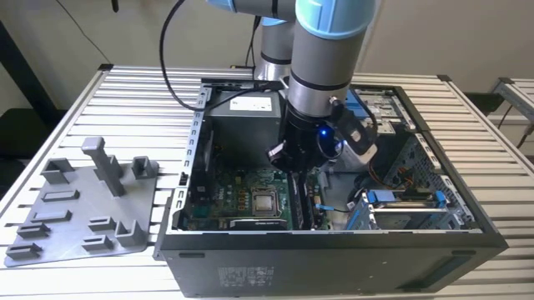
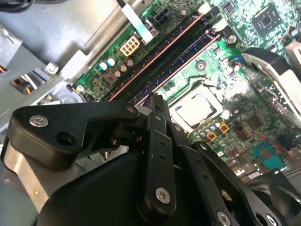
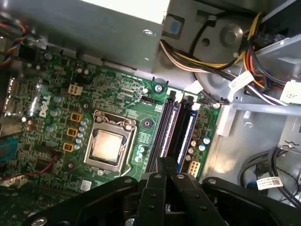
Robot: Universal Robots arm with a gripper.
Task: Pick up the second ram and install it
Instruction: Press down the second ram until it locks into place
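My gripper (image 1: pixel 284 164) hangs inside the open computer case (image 1: pixel 334 250), low over the memory slots beside the processor socket (image 1: pixel 264 202). In both wrist views its black fingers (image 3: pixel 166 164) are shut together, tips (image 2: pixel 155 100) right above the near end of the slots. A long thin dark stick, the ram (image 3: pixel 164 135), stands edge-up in the slot nearest the socket, with a reddish top edge (image 2: pixel 188 61). I see nothing between the fingers. A second thin edge runs parallel one slot over; I cannot tell which stick is the second ram.
The green motherboard (image 3: pixel 56 94) lies on the case floor. A grey power supply (image 1: pixel 242 112) and bundled cables (image 3: pixel 221 52) crowd the back. A drive cage (image 1: pixel 404 209) stands at the exterior view's right. On the slatted table, a grey tray with posts (image 1: pixel 75 215) lies left of the case.
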